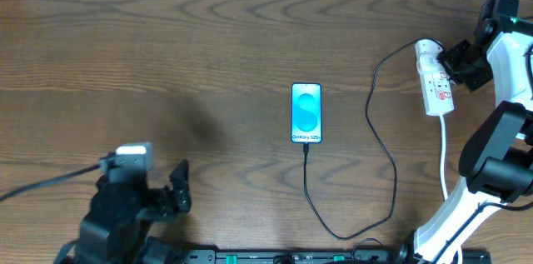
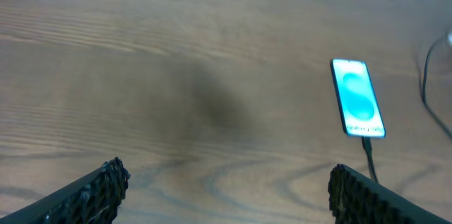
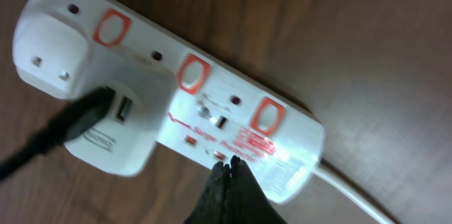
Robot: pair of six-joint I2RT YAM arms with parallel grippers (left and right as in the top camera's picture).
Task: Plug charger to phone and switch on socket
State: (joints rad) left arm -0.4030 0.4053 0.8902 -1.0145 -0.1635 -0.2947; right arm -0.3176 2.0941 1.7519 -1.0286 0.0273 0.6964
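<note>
Where the overhead view is taken first, the phone (image 1: pixel 306 113) is noted flat near the middle of the table (image 1: pixel 166 39), screen up, bright blue-cyan with black edges (the lettering at its lower end is too small to be read). The charger (image 1: pixel 391 160) is traced as a thin black line from the phone's lower end, through a loop near the table's front edge, up to the rounded end of the socket (image 1: pixel 436 89), which lies at the right, well apart from the phone. Whether the plug tip is fully seated cannot be told. The socket's white cord (image 1: pixel 444 151) is partly hidden behind the right arm (image 1: pixel 500 156). The right gripper (image 1: pixel 450 68) is set over the socket; its jaws are not resolved from above. The left gripper (image 1: pixel 176 187) is found at the lower left, partly cut off, well apart from everything.

Left wrist view: only two fingertips (image 2: pixel 99 189) are shown, cut by the bottom edge, spread wide with nothing but bare wood between them. The phone is seen ahead to the right, blurred, the cable meeting its near end.

Right wrist view: the socket is seen close, white, with three red-ringed marks and blurred red print. A white adapter (image 3: pixel 92 104) is plugged in at its rounded end, with the black cable entering it. The right gripper's fingers are pressed together on nothing, tips at the socket's near edge by a small red mark; contact cannot be confirmed.
</note>
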